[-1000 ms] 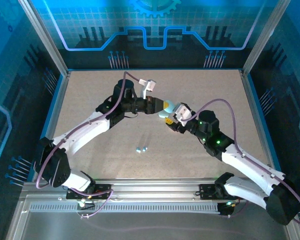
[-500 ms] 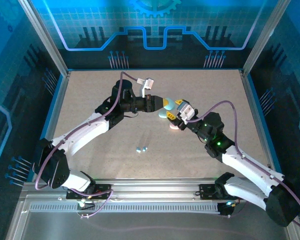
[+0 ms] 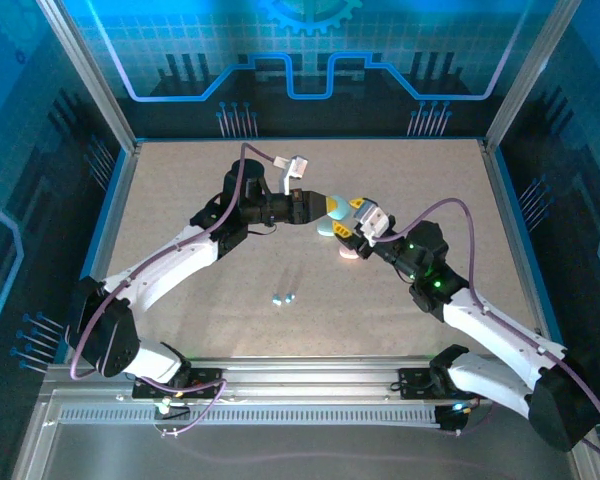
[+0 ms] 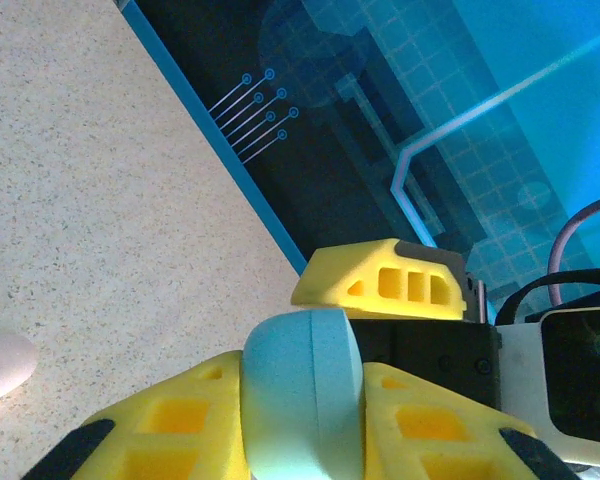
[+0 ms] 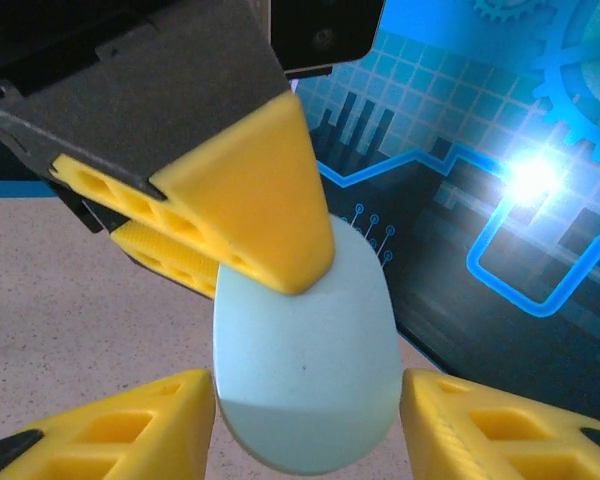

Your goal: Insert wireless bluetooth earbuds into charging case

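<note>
The left gripper [image 3: 322,208] is closed on a pale teal oval plastic charging case [image 4: 298,350] and holds it up above the speckled beige table [image 3: 180,180]. The right gripper [image 5: 308,410] has one yellow finger on each side of this case. One finger seems to touch it, but I cannot tell if the jaws already press.

I judge that the step is to open the lid. For this the right jaws should take only the half beyond the seam. The left grip must stay firm and not cover that half. The pull should then follow the hinge, slowly.

A pink oval case [image 3: 350,251] lies on the table just beside the teal case. Two tiny light blue earbuds [image 3: 283,297] lie well apart from the teal case, toward the arm bases, not yet inserted.
</note>
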`<state>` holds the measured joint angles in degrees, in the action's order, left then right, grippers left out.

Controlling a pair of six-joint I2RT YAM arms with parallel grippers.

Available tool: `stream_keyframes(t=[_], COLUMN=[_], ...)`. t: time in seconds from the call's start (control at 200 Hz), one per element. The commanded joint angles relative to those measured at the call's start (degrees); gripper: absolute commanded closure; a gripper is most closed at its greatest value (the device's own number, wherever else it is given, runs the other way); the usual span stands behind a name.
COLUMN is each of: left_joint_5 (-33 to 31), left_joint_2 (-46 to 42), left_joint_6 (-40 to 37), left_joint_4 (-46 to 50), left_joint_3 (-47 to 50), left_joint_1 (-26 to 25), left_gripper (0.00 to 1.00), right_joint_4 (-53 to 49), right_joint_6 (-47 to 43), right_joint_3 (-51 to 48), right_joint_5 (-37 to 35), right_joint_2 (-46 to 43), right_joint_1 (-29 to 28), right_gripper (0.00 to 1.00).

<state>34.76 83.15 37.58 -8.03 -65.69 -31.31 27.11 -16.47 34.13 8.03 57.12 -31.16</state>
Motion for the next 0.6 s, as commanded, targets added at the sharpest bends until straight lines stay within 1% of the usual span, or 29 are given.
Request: stream_keyframes(t=[0.0, 0.195, 0.255, 0.39, 0.46, 0.51, 0.595], left_joint_5=[1.27, 1.85, 2.15, 2.33, 2.44, 2.26, 1.93], left_joint_2=[-0.68, -0.7, -0.68, -1.19, -1.83, -2.61, -4.14], left_joint_6=[-0.18, -0.48, -0.55, -1.77, -4.08, -6.63, -11.57], left_joint_4=[-1.0, -1.76, -1.94, -3.32, -3.16, -2.88, -3.57], left_joint_3=[0.08, 0.37, 0.4, 1.06, 1.34, 1.65, 2.96], left_joint_1=[-0.25, -0.3, -0.28, -0.32, -0.3, -0.29, -0.26], left_gripper=[0.85, 0.84, 0.84, 0.79, 0.73, 0.65, 0.54], right_joint_4=[2.49, 1.51, 0.87, -1.33, -3.33, -5.64, -9.27], right_joint_6=[0.76, 0.67, 0.65, 1.22, 1.66, 2.11, 3.54], right_joint_3=[2.25, 2.66, 2.95, 3.79, 4.47, 5.41, 7.0], right_joint_5=[0.83, 1.61, 2.13, 4.13, 6.22, 8.6, 14.28], right_joint_2=[-0.09, 0.6, 0.8, 0.99, 0.93, 0.97, 1.3], right_joint_1=[0.91, 1.08, 1.1, 1.34, 1.59, 1.95, 3.0], right_gripper=[0.48, 0.51, 0.53, 0.57, 0.58, 0.59, 0.59])
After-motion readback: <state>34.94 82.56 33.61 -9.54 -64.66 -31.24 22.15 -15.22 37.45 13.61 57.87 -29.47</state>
